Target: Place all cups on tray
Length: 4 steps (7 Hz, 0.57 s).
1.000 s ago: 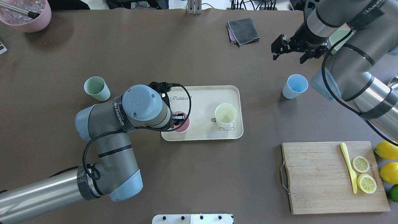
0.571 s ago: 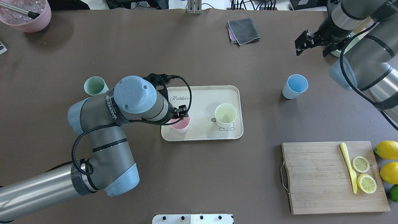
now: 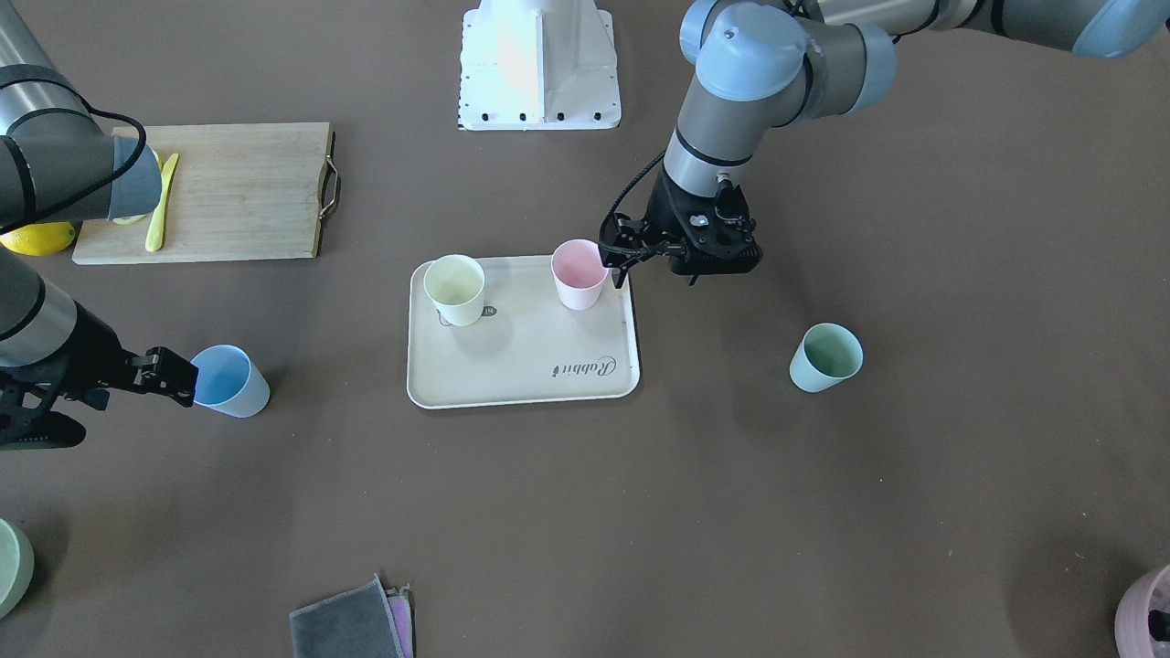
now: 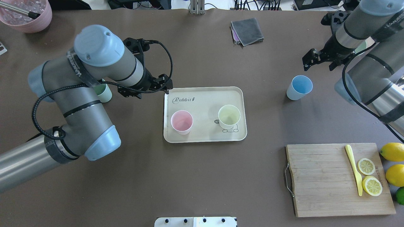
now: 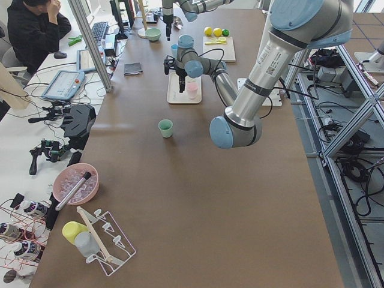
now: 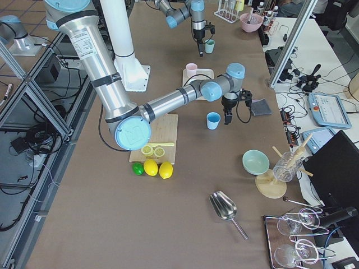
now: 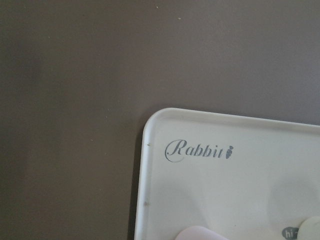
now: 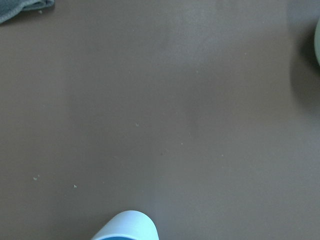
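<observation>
The cream tray (image 4: pixel 205 94) lies mid-table, its "Rabbit" corner in the left wrist view (image 7: pixel 200 150). The pink cup (image 4: pixel 181 122) and the yellow cup (image 4: pixel 229 116) stand upright on it. The light blue cup (image 4: pixel 299 87) stands on the table to the right. The mint green cup (image 3: pixel 825 357) stands left of the tray, half hidden by my left arm in the overhead view. My left gripper (image 4: pixel 145 90) is open and empty, raised over the tray's far left corner. My right gripper (image 4: pixel 320 61) is open and empty, beyond the blue cup (image 8: pixel 127 227).
A wooden cutting board (image 4: pixel 318 183) with lemon slices and a yellow knife (image 4: pixel 353 168) lies front right, with lemons (image 4: pixel 393 151) beside it. A grey cloth (image 4: pixel 247 31) lies at the back. The mauve pot (image 4: pixel 26 15) is back left, and a pale green bowl (image 6: pixel 255 161) far right.
My left gripper has let go of the pink cup, which stays on the tray, and has moved up and back to the tray's far left corner. My right gripper has moved right.
</observation>
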Tool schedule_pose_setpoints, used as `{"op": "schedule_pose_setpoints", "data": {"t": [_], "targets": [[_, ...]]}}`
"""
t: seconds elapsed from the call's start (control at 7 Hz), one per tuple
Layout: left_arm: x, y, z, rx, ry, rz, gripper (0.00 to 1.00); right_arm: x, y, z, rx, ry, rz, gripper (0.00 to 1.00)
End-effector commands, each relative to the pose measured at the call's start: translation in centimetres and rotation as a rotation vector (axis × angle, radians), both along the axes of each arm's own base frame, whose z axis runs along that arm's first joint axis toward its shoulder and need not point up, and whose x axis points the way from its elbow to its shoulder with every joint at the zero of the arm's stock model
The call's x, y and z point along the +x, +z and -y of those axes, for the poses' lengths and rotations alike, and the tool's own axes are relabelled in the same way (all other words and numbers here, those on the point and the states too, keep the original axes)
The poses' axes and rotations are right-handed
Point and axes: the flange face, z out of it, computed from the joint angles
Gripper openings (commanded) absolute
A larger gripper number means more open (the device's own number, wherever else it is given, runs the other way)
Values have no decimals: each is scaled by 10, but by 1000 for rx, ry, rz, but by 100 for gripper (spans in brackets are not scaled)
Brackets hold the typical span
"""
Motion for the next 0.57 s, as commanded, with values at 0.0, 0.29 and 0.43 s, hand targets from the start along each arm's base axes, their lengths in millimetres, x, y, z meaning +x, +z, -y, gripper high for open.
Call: {"op": "schedule_pose_setpoints", "data": {"t": [0.0, 0.29, 0.43], "targets": [[-44, 6, 26, 10, 22, 4, 97, -21, 14, -24, 13, 9, 19, 100], [-56, 10, 36, 38, 24, 15, 96, -28, 22, -28, 1, -1, 11, 57], [-68, 17, 46, 78, 38, 35, 96, -34, 25, -31, 0, -13, 5, 1]]}}
